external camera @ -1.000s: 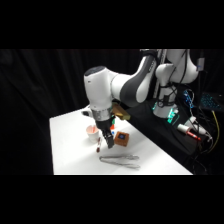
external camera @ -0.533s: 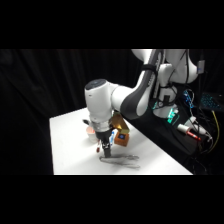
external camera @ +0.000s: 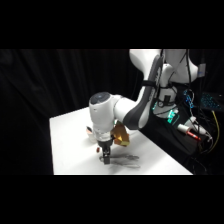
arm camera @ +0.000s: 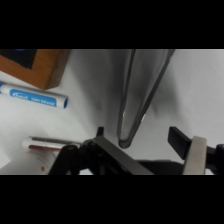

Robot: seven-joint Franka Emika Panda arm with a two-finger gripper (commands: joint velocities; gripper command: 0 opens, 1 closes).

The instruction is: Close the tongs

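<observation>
Side and wrist views. The tool (external camera: 106, 159) of the white robot arm (external camera: 132, 107) is hanging low over the near part of the white tabletop (external camera: 67, 142), directly above the long, silvery-grey metal tongs (arm camera: 137, 95). In the wrist view, its fingers (arm camera: 179, 139) are standing wide apart, straddling the tongs' joined end without touching it. A brown wooden block (arm camera: 42, 67), a blue-and-white marker (arm camera: 34, 96) and a white marker with a red band (arm camera: 47, 142) are lying to the left.

A lab: black curtains (external camera: 55, 95), wired electronics (external camera: 192, 112) beside the white table (external camera: 70, 145).
</observation>
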